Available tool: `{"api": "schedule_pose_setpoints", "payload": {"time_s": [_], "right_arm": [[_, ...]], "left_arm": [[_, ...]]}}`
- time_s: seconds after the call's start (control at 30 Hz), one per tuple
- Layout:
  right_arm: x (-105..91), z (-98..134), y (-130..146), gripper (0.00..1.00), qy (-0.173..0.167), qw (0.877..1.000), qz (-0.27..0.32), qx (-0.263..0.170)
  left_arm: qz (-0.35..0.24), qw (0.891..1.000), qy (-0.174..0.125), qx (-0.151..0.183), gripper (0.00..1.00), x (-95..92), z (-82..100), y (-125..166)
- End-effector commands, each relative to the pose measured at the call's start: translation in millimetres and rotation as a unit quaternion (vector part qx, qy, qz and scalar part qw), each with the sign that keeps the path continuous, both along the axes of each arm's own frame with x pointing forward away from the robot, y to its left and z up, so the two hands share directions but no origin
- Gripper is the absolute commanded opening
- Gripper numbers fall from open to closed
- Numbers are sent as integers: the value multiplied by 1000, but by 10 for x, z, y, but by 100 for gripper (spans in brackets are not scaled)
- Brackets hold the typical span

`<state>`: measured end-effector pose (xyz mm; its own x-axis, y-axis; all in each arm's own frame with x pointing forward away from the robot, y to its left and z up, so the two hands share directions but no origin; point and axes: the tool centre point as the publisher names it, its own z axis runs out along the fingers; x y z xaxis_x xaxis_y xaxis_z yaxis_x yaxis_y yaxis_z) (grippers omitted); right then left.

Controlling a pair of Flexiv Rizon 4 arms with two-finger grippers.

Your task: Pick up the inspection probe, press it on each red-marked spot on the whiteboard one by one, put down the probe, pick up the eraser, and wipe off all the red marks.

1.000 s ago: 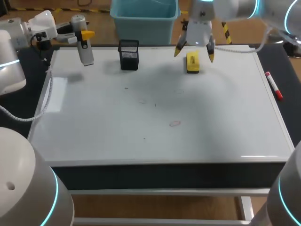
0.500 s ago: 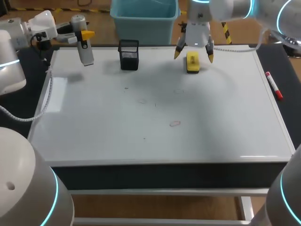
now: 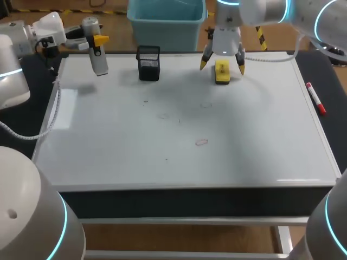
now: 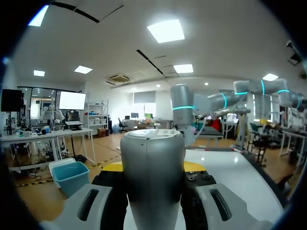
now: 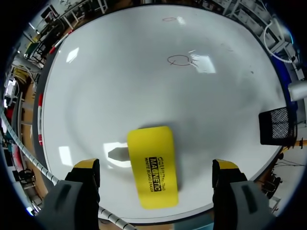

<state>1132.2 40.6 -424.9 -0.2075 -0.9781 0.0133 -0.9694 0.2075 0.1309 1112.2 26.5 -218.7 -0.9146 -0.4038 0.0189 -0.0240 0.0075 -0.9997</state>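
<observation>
Bright overhead light, soft shadows, glare patches on the whiteboard (image 3: 244, 157)

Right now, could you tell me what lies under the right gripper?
The yellow eraser lies on the whiteboard, between the open fingers of the right gripper, untouched. The board beneath it is hidden.

Black mesh cup (image 3: 148, 63) standing upright, red marker (image 3: 315, 98) lying well apart
</observation>
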Motion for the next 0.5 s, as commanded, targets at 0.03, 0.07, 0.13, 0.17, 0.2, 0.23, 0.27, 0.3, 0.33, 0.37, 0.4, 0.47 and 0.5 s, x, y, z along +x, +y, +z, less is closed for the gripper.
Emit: {"api": "schedule_pose_setpoints", "payload": {"time_s": [0.03,0.07,0.13,0.17,0.2,0.23,0.27,0.3,0.33,0.37,0.4,0.47,0.5], "right_arm": [[-6,16,-16,100,3,1000,0,-4],[-16,11,-23,100,5,1000,-3,-5],[-29,3,-34,98,7,1000,-8,-5],[-37,1,-40,93,8,1000,-9,-5],[-45,1,-44,93,8,1000,-9,-5],[-50,1,-47,84,9,1000,-10,-6],[-56,2,-50,73,9,1000,-11,-6],[-59,4,-53,65,9,1000,-11,-6],[-61,5,-55,62,9,1000,-11,-7],[-61,7,-59,51,9,1000,-12,-7],[-57,8,-68,47,9,1000,-13,-7],[-54,15,-75,37,8,1000,-15,-7],[-54,19,-76,28,7,1000,-15,-8]], "left_arm": [[0,1000,-2,-1,0,6,-1,-4],[0,1000,-2,-1,0,6,-1,-4],[0,1000,-2,-1,0,6,-1,-4],[0,1000,-2,-1,0,6,-1,-4],[0,1000,-2,-1,0,6,-1,-4],[0,1000,-2,-1,0,6,-1,-4],[0,1000,-2,-1,0,6,-1,-4],[0,1000,-2,-1,0,6,-1,-4],[0,1000,-2,-1,0,6,-1,-4],[0,1000,-2,-1,0,6,-1,-4],[0,1000,-2,-1,0,6,-1,-4],[0,1000,-2,-1,0,6,-1,-4],[0,1000,-2,-1,0,6,-1,-4]]}}
